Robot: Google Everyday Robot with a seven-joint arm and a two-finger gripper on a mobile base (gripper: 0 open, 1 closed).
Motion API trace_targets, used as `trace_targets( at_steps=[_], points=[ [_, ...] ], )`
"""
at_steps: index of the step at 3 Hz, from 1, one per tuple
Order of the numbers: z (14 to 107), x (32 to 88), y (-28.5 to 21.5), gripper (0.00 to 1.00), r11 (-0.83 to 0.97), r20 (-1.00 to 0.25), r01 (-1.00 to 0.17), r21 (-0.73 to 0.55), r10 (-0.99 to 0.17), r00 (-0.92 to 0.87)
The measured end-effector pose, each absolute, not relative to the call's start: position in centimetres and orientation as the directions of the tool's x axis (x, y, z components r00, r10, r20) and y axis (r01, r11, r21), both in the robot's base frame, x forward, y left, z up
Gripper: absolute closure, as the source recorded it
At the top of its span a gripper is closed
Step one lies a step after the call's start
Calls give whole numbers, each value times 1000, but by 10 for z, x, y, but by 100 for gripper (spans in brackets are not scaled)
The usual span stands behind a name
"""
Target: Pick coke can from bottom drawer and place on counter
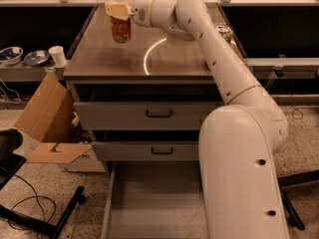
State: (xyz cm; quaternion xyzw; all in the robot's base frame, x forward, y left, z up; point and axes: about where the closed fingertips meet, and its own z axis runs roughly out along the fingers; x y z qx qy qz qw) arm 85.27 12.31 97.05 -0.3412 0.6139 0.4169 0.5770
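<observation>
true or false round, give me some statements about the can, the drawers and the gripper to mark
1. The small red-orange aluminium coke can lies in the bottom drawer. False: the gripper holds its top in its jaws, over the glossy grey-brown counter.
2. The deep grey metal bottom drawer is pulled open. True.
3. The gripper is over the counter's far left part. True.
4. The two upper drawers have red handles. False: the handles are black.

claw (118,10) grips coke can (121,30) over bench (99,63) back-left | under and in front of claw: open bench top | right of claw: arm (214,54) crosses bench, small can (225,32) beyond it
</observation>
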Motion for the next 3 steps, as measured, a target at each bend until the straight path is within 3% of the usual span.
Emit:
trace_targets(
  at_steps=[2, 3],
  points=[
    [970, 853, 123, 13, 419, -993, -900, 118, 62, -101],
    [970, 853, 123, 0, 419, -993, -900, 118, 62, -101]
  ],
)
